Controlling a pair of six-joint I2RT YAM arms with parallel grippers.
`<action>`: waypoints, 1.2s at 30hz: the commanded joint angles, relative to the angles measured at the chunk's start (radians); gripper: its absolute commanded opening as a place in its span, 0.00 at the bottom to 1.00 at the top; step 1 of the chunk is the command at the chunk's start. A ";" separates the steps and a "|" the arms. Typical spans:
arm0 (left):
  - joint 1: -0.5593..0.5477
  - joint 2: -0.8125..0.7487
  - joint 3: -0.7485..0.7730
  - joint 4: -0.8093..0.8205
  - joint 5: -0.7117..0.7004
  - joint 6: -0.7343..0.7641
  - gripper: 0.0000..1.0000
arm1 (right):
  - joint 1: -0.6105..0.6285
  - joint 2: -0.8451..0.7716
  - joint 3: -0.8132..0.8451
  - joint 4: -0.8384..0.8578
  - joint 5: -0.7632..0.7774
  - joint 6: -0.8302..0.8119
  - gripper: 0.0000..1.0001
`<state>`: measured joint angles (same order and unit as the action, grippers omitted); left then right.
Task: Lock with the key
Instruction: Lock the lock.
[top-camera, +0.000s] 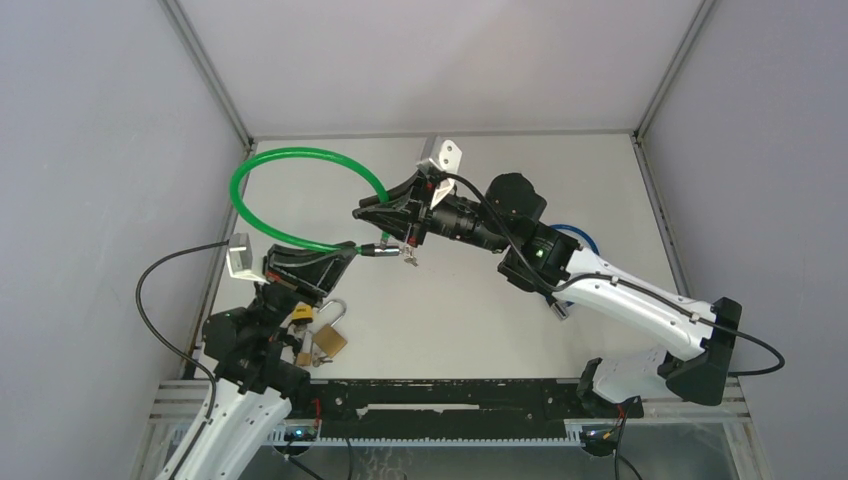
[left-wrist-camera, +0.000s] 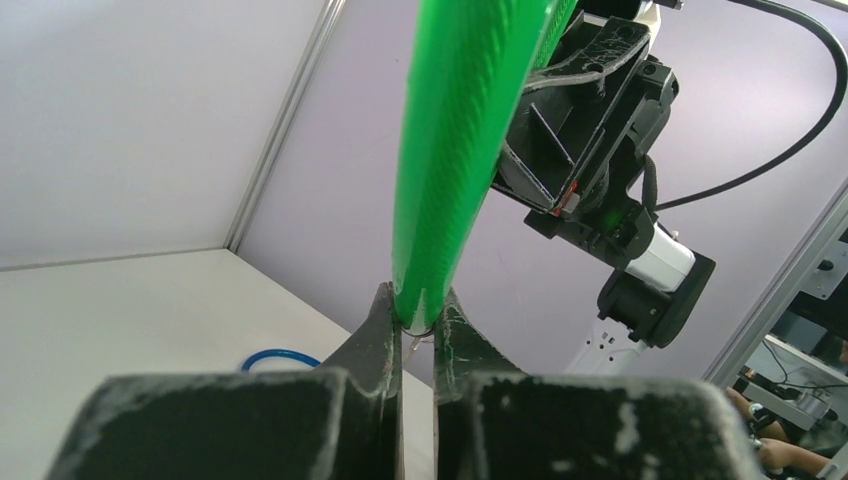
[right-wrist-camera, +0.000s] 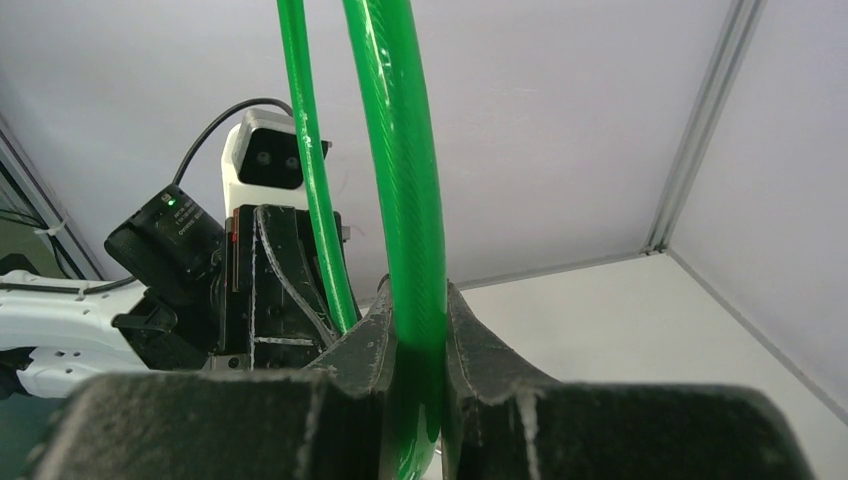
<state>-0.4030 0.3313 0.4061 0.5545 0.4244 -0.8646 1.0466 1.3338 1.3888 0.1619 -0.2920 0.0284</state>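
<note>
A green cable lock (top-camera: 290, 157) arches in a loop above the table. My left gripper (top-camera: 350, 250) is shut on one end of it, and the cable (left-wrist-camera: 460, 130) rises from between the pads. A silver end piece with small keys (top-camera: 408, 257) hanging from it juts out just right of those tips. A thin metal ring (left-wrist-camera: 425, 330) shows under the cable in the left wrist view. My right gripper (top-camera: 365, 210) is shut on the cable's other stretch (right-wrist-camera: 405, 180), just above the left one, with its jaws pressed on both sides of it.
A brass padlock (top-camera: 328, 340) and a yellow-topped one (top-camera: 302, 313) lie by the left arm's base. A blue ring (top-camera: 578, 232) lies on the table (top-camera: 450, 330) behind the right arm. Grey walls close in on three sides.
</note>
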 joint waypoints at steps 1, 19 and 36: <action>0.007 -0.017 -0.008 0.062 0.019 -0.011 0.00 | 0.004 0.011 0.006 0.025 -0.009 -0.001 0.00; 0.076 -0.017 0.072 0.115 -0.060 -0.141 0.00 | 0.014 0.091 -0.056 0.117 -0.083 0.185 0.02; 0.123 -0.073 0.009 0.095 -0.066 -0.097 0.00 | 0.015 0.068 -0.040 0.060 -0.067 0.135 0.56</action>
<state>-0.2852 0.2852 0.4061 0.5625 0.3721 -0.9863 1.0531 1.4322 1.3319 0.2649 -0.3233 0.1822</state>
